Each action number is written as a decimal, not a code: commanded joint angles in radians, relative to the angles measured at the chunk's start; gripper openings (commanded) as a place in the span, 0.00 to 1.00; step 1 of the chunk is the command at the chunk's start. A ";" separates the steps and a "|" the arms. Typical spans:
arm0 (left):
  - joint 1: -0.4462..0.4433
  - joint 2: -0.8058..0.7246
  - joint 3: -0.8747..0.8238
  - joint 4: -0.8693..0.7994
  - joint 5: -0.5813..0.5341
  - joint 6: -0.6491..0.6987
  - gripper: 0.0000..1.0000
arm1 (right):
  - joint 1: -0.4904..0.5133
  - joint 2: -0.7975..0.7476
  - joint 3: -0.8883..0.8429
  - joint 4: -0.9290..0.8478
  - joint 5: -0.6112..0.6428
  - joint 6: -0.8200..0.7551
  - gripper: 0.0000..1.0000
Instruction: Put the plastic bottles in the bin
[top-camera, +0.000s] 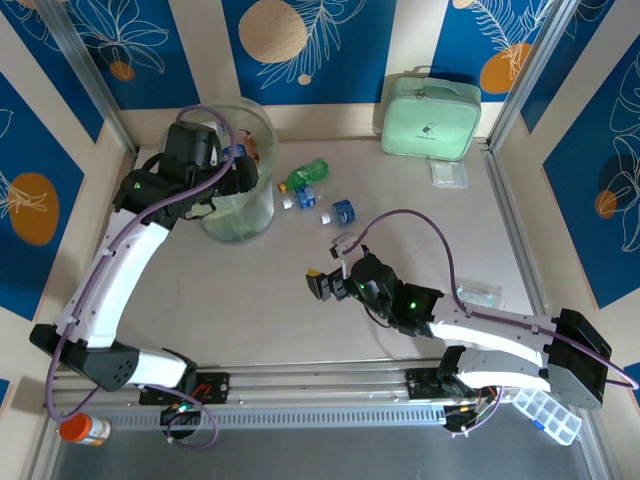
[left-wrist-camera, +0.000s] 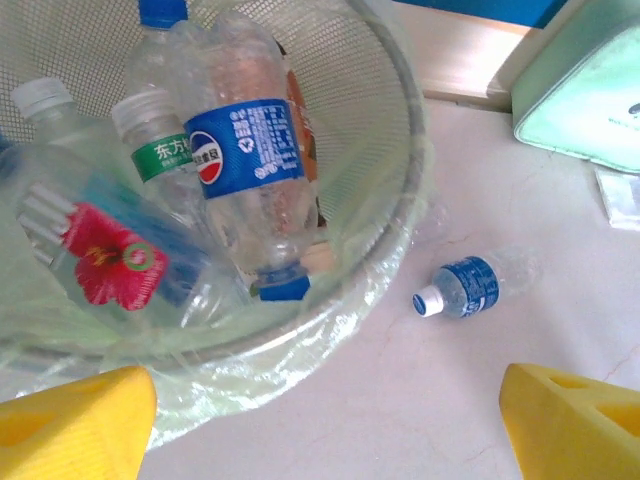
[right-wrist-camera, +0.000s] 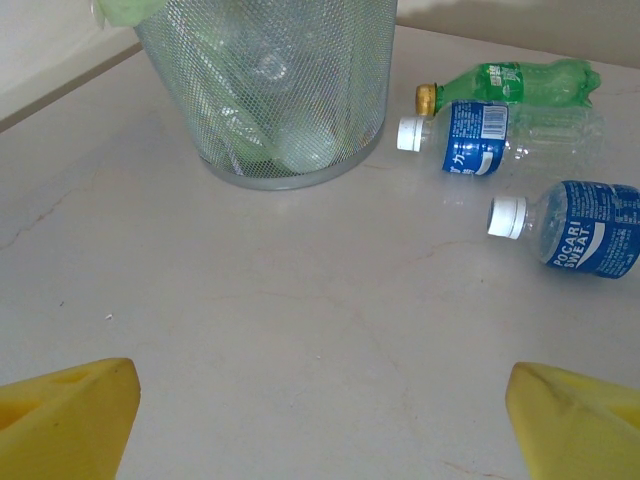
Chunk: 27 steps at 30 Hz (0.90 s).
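The left fingers (left-wrist-camera: 75, 420) are held spread wide above the bin (left-wrist-camera: 400, 180), with nothing between them. The bin is set at the far left of the tabletop (top-camera: 500, 230), and several plastic bottles are seen lying inside it — a clear one with a blue Pepsi label (left-wrist-camera: 250, 170), one with a green label (left-wrist-camera: 160, 150) and one with a red flower label (left-wrist-camera: 100, 260). Three more bottles are found on the tabletop just right of the bin. These are a green bottle (right-wrist-camera: 520, 82) farthest back, a clear bottle with a blue label (right-wrist-camera: 490, 135) just beside it, and a short Pocari Sweat bottle (right-wrist-camera: 580, 228) a little nearer — all on their sides, caps turned toward the bin. The right fingers (right-wrist-camera: 65, 415) are likewise spread and empty, held low over bare tabletop, well short of those bottles. A mint green case (top-camera: 430, 118) is stood against the back wall.
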 joint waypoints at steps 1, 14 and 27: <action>-0.028 -0.048 -0.044 0.030 -0.068 0.006 0.88 | -0.001 -0.003 0.028 0.022 0.013 -0.009 0.95; -0.203 -0.265 -0.361 0.222 -0.114 0.021 0.86 | -0.031 -0.014 0.022 0.014 -0.015 0.009 0.94; -0.410 -0.459 -1.013 0.777 -0.242 0.047 0.81 | -0.091 0.008 0.094 -0.097 -0.044 0.109 0.91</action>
